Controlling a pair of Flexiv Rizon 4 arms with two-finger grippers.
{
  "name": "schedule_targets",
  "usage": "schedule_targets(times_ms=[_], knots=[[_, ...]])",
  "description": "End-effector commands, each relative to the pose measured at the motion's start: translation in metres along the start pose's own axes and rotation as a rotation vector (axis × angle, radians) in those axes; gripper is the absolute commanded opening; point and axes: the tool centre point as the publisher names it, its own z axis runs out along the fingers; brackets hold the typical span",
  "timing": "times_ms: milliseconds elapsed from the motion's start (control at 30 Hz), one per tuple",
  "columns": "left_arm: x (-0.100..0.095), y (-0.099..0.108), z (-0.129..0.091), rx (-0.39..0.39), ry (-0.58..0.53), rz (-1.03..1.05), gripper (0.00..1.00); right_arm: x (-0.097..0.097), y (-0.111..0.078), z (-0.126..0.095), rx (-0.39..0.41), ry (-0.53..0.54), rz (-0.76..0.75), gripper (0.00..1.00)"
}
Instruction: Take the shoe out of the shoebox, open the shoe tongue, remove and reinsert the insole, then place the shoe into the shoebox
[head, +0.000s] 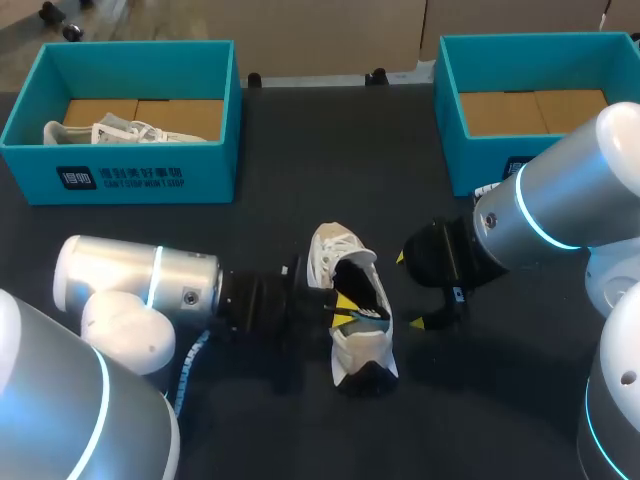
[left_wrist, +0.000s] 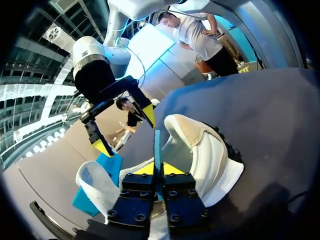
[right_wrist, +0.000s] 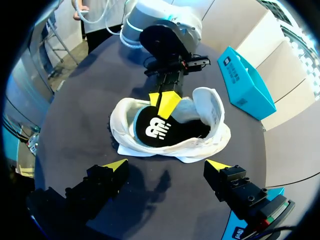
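Head view: white mesh sneaker lay on the dark table, left tool apparently pinched shut on its black insole's edge, right tool open alongside, not touching; unbraced, the shoe risked dragging along, or the thin pinch slipping.

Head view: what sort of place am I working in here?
Probably a robot lab bench for shoe-handling trials: a dark table, two teal shoeboxes, and a white shoe with its insole held by the left gripper.
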Motion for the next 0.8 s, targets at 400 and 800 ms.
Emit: schedule_targets(times_ms=[400, 800], knots=[[-0.004, -0.019, 0.000, 0.042, 0.000, 0.022, 0.15, 0.002, 0.000, 0.001, 0.001, -0.004, 0.000, 1.00], [0.007, -0.005, -0.001, 0.012, 0.030, -0.011, 0.00, 0.002, 0.000, 0.001, 0.001, -0.004, 0.000, 1.00]])
